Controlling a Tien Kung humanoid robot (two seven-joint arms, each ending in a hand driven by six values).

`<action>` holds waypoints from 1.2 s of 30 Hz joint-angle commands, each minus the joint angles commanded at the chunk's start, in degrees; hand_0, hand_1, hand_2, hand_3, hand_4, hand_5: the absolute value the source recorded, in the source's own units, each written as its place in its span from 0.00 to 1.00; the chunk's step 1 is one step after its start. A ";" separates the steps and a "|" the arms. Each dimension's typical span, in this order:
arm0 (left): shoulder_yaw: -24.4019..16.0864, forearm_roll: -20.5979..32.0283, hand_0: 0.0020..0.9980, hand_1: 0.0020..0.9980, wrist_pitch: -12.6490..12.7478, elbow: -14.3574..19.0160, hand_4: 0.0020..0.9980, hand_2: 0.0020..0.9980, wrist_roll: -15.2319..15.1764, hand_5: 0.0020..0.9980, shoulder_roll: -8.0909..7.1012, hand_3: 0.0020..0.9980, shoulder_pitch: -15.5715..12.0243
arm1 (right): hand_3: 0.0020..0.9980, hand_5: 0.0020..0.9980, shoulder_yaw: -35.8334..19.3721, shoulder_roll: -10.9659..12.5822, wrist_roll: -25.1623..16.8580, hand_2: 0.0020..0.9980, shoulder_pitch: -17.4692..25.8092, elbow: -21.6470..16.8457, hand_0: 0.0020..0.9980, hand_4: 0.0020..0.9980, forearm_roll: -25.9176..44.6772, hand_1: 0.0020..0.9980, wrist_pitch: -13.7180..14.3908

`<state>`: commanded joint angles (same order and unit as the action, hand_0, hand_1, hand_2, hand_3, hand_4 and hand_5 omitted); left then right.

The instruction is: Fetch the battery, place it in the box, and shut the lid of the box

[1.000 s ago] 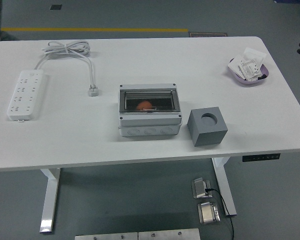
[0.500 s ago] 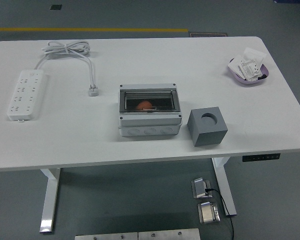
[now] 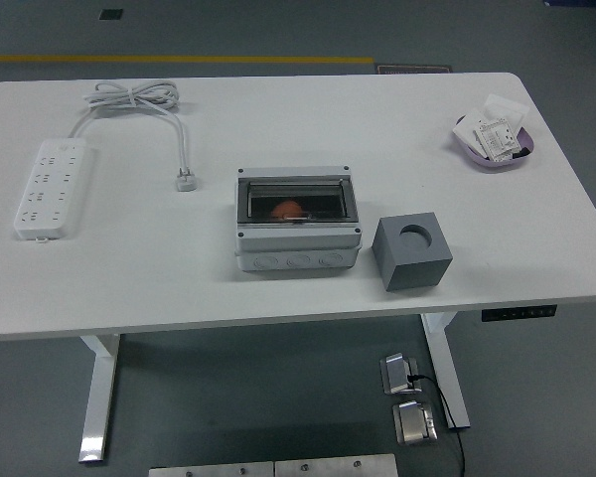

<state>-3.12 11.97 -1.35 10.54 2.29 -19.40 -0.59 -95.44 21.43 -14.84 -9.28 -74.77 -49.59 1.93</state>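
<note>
Grey box mid-table, smoky lid shut; orange thing, prob. the battery, inside.
Only dark fingertips in view, so grip can't be told; risk: lid not latched if pressed unevenly; grey block just beside.

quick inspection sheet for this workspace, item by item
surface: white table, level, no spills seen
job's things: grey box at centre, dark see-through lid down, something orange inside; whether it is the battery, cannot tell
clutter: grey cube with round hole right of box; purple dish of packets far right
robot hands: only a dark tip at the right edge, state unclear
cables: power strip far left, cord coiled, plug loose on table
surroundings: metal parts and a cable on the floor
</note>
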 joint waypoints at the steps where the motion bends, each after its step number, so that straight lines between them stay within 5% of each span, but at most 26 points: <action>1: -0.04 -0.05 0.61 0.67 0.00 0.00 0.71 0.61 0.02 0.14 0.00 0.65 0.00 | 0.72 0.54 0.04 0.04 -0.04 0.69 -0.05 -0.04 0.66 0.84 -0.31 0.65 0.02; 14: -0.53 -0.57 0.61 0.67 0.03 0.03 0.71 0.61 0.20 0.14 -0.05 0.65 -0.01 | 0.83 0.47 0.89 0.39 -1.44 0.73 -0.47 0.17 0.68 0.86 -0.46 0.68 0.10; 26: -1.51 -1.69 0.61 0.67 0.16 0.00 0.71 0.61 0.50 0.14 -0.11 0.65 0.03 | 0.79 0.47 4.10 0.13 -4.96 0.68 -2.00 0.84 0.67 0.86 0.34 0.66 2.10; 27: -1.43 -1.60 0.61 0.67 0.15 0.00 0.71 0.61 0.45 0.14 -0.09 0.65 0.07 | 0.69 0.26 4.43 0.05 -5.16 0.61 -2.04 0.84 0.57 0.74 0.44 0.58 2.23; 32: -1.17 -1.31 0.61 0.67 0.19 -0.03 0.71 0.61 0.27 0.14 0.02 0.65 0.23 | 0.69 0.26 5.64 -0.49 -5.83 0.61 -1.98 0.63 0.57 0.74 0.91 0.58 2.58; 33: -1.25 -1.39 0.61 0.67 0.20 -0.05 0.71 0.61 0.29 0.14 0.06 0.65 0.23 | 0.65 0.24 5.79 -0.59 -5.85 0.57 -1.96 0.56 0.38 0.64 0.93 0.52 2.59; 36: -1.51 -1.68 0.61 0.67 0.21 -0.08 0.71 0.61 0.37 0.14 0.19 0.65 0.24 | 0.65 0.24 6.02 -0.83 -5.49 0.57 -1.92 0.45 0.38 0.64 0.78 0.52 2.21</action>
<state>-4.63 10.29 -1.14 10.46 2.66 -19.22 -0.35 -89.41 20.60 -20.34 -11.20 -74.32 -48.81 4.14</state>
